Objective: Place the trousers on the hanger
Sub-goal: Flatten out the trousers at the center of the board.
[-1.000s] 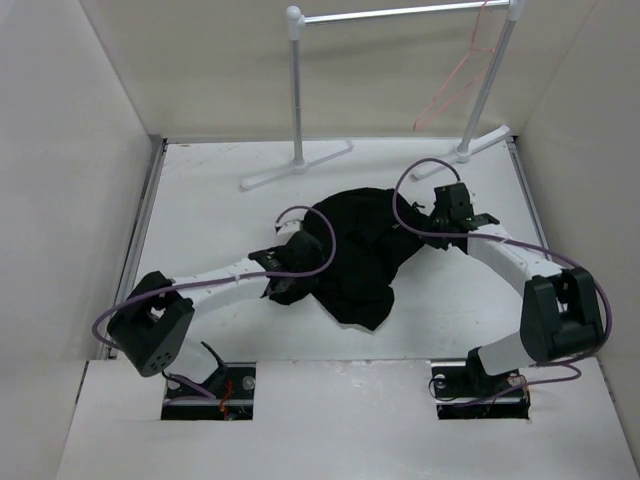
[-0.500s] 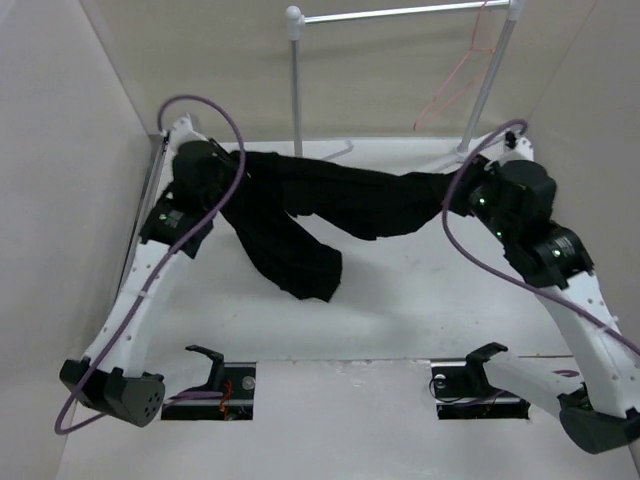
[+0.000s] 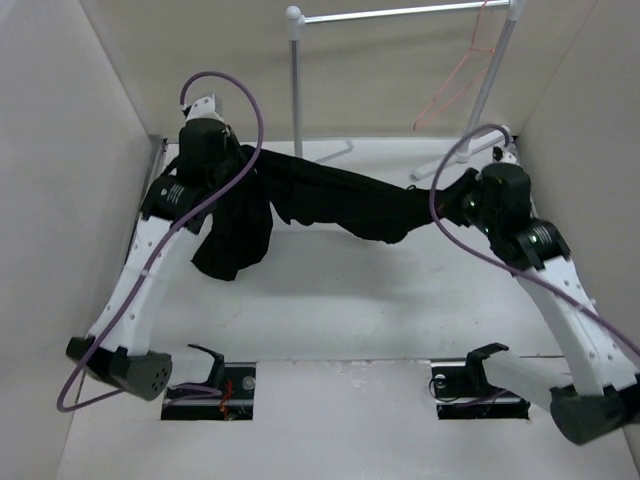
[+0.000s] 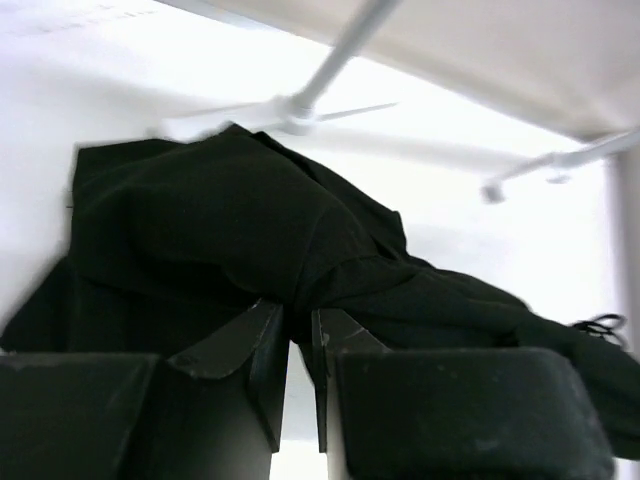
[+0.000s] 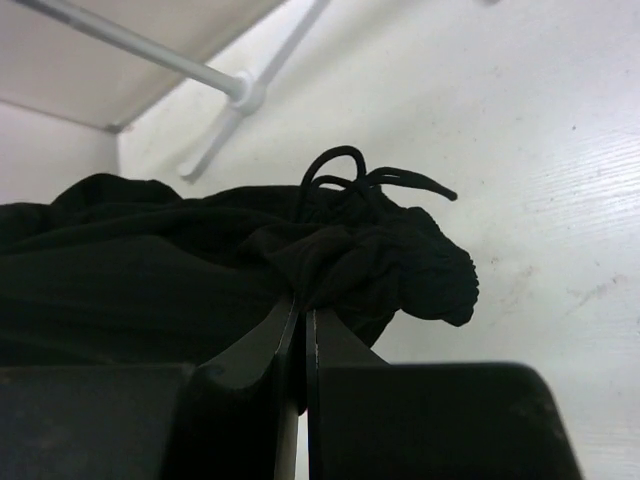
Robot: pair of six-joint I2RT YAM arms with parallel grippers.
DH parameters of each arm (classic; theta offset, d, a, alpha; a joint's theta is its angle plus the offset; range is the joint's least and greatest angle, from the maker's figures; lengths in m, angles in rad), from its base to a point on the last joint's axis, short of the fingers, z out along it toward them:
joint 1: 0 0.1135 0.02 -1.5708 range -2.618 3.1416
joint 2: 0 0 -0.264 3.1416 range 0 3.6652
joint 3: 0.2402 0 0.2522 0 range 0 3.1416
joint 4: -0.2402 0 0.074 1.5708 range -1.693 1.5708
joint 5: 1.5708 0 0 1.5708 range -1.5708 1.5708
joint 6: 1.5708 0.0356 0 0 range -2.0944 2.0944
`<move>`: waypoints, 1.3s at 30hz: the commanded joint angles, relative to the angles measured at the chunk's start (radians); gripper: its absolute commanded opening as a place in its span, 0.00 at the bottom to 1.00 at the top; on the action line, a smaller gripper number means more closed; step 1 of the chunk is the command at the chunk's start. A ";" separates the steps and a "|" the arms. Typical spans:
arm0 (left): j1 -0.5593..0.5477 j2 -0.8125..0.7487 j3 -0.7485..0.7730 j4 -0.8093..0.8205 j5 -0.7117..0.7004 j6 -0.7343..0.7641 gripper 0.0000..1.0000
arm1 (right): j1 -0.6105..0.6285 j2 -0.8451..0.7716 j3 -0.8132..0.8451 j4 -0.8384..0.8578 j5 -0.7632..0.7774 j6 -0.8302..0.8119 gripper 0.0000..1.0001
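Black cloth fills the middle of the scene. The trousers hang in the air, pulled out in a long band from left to right above the white table.

On the left, the left gripper is pinching one end of the trousers. From above, its fingers are hidden. The left wrist camera shows them well: the two fingers are close together, with a fold of black cloth squeezed between them. Next to that gripper, a big loose part of the trousers droops down toward the table. I cannot tell if it touches the table.

In the middle, the cloth sags a little. Behind it stands the white clothes rail, with its silver bar on top.

On the right, the right gripper grips the other end. Only the right wrist camera shows this clearly. Its fingers are nearly touching, with bunched cloth caught between them. A black drawstring loops out of the bunch.

The pink hanger hangs from the silver bar at the far right, well apart from the trousers.
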 commanded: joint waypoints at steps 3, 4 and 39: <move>0.020 0.113 0.306 0.054 -0.227 0.219 0.08 | -0.005 0.155 0.289 0.023 0.127 -0.054 0.03; 0.000 0.123 0.350 0.033 -0.228 0.241 0.08 | 0.003 0.157 0.326 0.019 0.139 -0.066 0.03; 0.310 0.053 -0.770 0.393 -0.021 -0.372 0.48 | 0.266 -0.118 -0.452 0.091 0.155 0.115 0.23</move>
